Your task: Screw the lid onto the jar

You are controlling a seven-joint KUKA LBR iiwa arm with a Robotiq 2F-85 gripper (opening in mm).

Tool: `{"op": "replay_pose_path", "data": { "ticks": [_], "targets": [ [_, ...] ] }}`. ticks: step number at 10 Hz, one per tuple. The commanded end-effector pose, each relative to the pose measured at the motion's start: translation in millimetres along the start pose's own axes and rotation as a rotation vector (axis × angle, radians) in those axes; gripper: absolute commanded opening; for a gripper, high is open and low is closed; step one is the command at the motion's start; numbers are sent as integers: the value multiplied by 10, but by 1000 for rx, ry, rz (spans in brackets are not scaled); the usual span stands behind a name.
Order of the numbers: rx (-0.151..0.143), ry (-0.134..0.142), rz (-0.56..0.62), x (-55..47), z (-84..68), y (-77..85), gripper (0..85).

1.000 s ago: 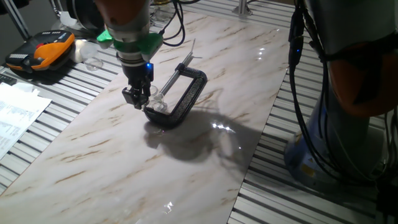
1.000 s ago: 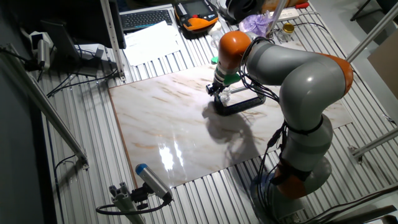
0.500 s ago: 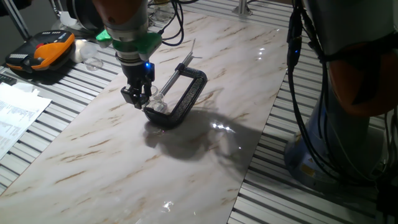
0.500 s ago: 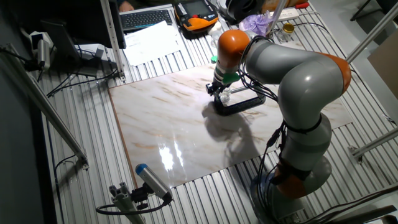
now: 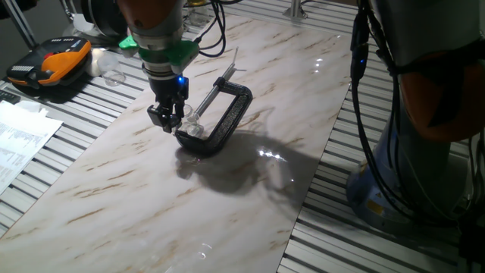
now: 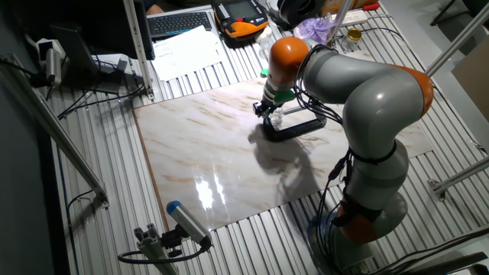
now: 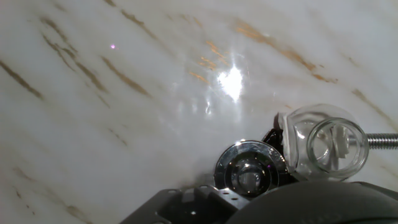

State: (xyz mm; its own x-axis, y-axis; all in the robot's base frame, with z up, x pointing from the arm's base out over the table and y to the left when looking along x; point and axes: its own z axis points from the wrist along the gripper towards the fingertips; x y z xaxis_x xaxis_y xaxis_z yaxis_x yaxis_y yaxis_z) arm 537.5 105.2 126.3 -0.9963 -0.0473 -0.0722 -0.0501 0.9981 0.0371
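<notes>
The lid (image 7: 250, 167), a small shiny round cap with a darker centre, sits just in front of my hand in the hand view, low over the marble board. My gripper (image 5: 167, 123) (image 6: 265, 111) points down with its fingers closed on the lid. The jar (image 7: 323, 146) is clear and stands upright just right of the lid, its open mouth facing the camera. It is held in the black C-clamp (image 5: 227, 114) (image 6: 294, 128), whose screw rod (image 7: 382, 140) reaches it. The jar also shows in both fixed views (image 5: 194, 126), right of the gripper.
The marble board (image 5: 151, 189) lies on a slatted metal table. An orange and black device (image 5: 49, 64) and papers (image 5: 19, 136) lie at the left. The arm's base and cables (image 5: 371, 91) stand at the right. A keyboard (image 6: 179, 23) is at the back.
</notes>
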Motion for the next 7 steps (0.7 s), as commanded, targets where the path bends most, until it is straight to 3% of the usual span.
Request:
{"op": "replay_pose_path", "data": {
  "ticks": [1,2,4,7],
  "targets": [
    [-5,-2,-7,1,1,1,0],
    [-13,-4,-16,1,1,1,0],
    [-1,-11,-26,1,1,1,0],
    [15,14,-17,1,1,1,0]
  ]
}}
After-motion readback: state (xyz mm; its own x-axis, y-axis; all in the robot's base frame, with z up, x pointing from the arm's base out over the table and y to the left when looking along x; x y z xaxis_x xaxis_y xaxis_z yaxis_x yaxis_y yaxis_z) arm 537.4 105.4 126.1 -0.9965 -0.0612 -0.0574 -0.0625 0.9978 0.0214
